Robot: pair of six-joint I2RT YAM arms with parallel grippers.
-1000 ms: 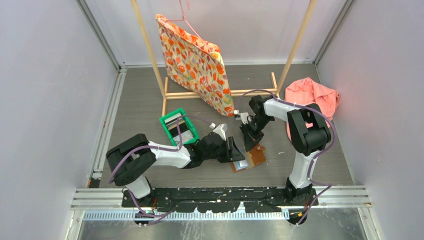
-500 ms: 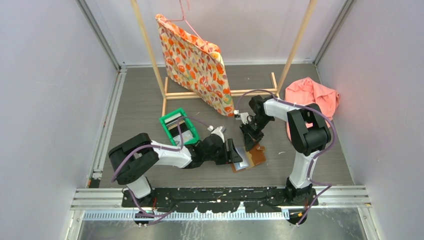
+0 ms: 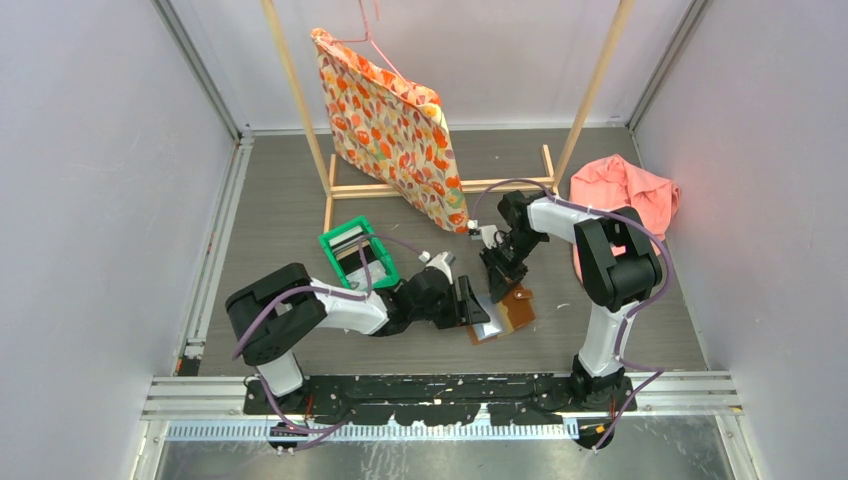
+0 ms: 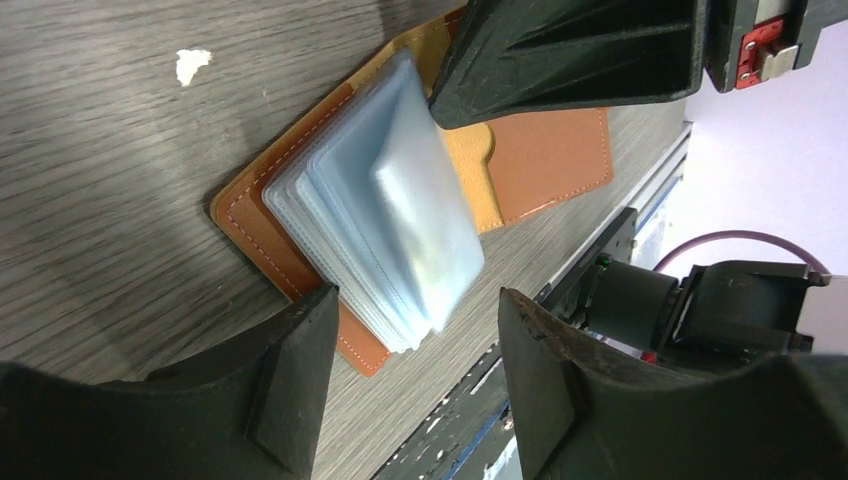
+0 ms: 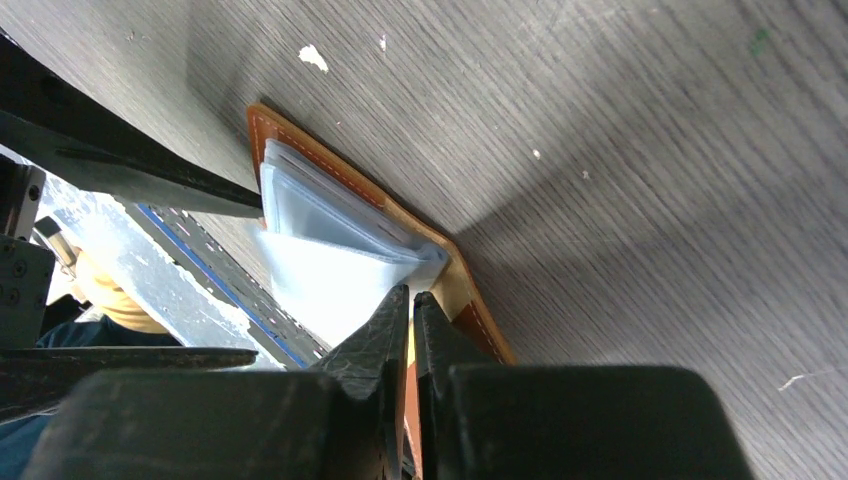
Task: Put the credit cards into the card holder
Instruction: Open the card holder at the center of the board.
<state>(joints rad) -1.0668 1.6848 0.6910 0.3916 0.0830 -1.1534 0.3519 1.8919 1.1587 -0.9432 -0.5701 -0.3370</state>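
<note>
The card holder [image 3: 515,309] lies open on the table, brown leather with a tan inside and a fan of clear plastic sleeves [image 4: 385,215]. My left gripper [image 4: 415,350] hangs open just off the sleeves' free edge, nothing between its fingers. My right gripper [image 5: 412,297] is shut, its tips pinching the tan inner flap [image 5: 452,285] at the holder's fold. In the top view both grippers meet over the holder, left gripper [image 3: 478,305] and right gripper [image 3: 499,283]. The credit cards [image 3: 363,262] show as flat dark and pale pieces inside the green bin.
The green bin [image 3: 340,240] stands just beyond the left arm. A wooden rack [image 3: 440,185] with a hanging flowered bag [image 3: 390,125] stands behind. A pink cloth [image 3: 625,190] lies at the back right. The table's metal front rail [image 4: 640,200] runs close to the holder.
My left gripper has opened wider beside the sleeves. The card holder has shifted slightly to the right and away. The right gripper has stayed shut in place.
</note>
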